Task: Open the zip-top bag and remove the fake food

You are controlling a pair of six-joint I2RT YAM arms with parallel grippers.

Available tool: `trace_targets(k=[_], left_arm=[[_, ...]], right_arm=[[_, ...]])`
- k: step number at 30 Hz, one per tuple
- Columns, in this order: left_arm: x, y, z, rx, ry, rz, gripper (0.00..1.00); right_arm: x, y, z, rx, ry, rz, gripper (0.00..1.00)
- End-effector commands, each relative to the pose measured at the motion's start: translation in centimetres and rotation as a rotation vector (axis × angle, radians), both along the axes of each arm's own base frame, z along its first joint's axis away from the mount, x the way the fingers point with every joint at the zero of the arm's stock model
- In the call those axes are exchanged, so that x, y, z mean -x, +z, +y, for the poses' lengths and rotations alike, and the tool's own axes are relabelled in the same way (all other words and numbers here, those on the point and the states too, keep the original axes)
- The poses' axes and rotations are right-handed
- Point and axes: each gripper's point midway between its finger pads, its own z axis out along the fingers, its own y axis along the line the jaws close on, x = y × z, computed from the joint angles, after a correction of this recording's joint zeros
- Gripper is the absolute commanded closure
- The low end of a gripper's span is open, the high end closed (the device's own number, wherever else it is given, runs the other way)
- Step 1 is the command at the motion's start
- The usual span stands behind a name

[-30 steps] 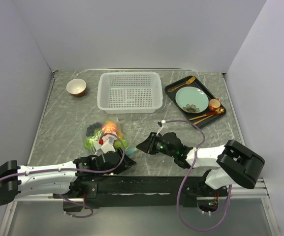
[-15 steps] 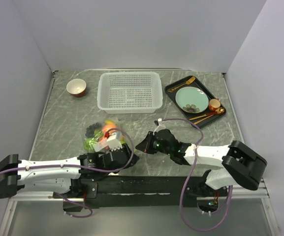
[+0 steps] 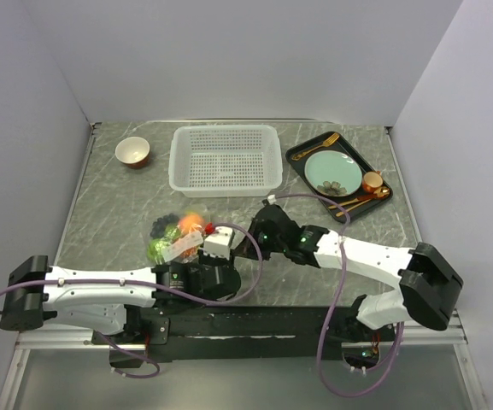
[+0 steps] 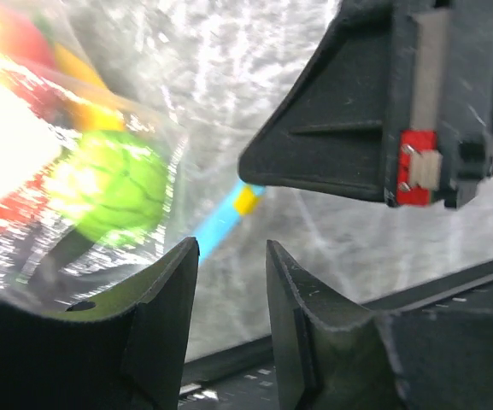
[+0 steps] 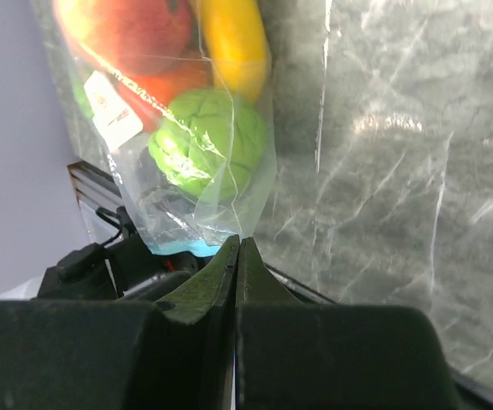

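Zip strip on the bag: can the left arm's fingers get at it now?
Probably yes. The left fingers stand open with the zip strip just ahead of their gap; the right fingers, shut on the bag, crowd it.

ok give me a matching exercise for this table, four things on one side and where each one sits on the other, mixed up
Things:
1. bag
2. basket
3. bowl
4. plate

Places:
a. back left corner
b. back right, on a tray
c. near the front edge
d. back middle

Pairs: 1-c, 2-d, 3-a, 4-b
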Motion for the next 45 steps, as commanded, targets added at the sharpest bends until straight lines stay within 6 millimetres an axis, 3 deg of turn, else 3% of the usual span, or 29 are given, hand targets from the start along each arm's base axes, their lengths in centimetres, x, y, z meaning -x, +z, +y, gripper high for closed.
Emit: trace_targets(k=[1,6,7,11,16,23,31,45], left_arm=[[-1.1,2.4,0.7,-0.124,-0.021,-0.153,0.57],[-1.3,2.3,0.2,-0.196,-0.107,-0.209,0.57],[-1.1,2.9,-0.7,-0.15,-0.14,-0.21,0.57],[-0.7,3.4,-1.3,-0.137,-0.225,-0.24,0.56],[-0.2,3.0,-2.1,-0.147,-0.303,-0.247,0.58],[-0.1,1.4,-2.1,-0.184,-0.323,-0.233,0.67],[-0.1,0.6,-1.9,-0.164,-0.346,-0.212,0.61],[-1.5,-0.7,-1.7,-0.237,-0.28,-0.22,0.68]], right_arm=[[0.8,1.0,0.7,0.033,0.012,0.101,1.0],[1.1,1.6,1.0,0.049,0.022,0.142,1.0],[1.2,1.7,1.1,0.047,0.022,0.149,1.0],[1.3,1.9,1.2,0.052,0.02,0.167,1.0],[1.3,1.9,1.6,0.058,0.024,0.191,1.0],[1.4,2.2,1.9,0.048,0.022,0.212,1.0],[1.7,2.4,2.3,0.034,0.029,0.232,1.0],[1.7,2.6,2.5,0.022,0.026,0.25,1.0]])
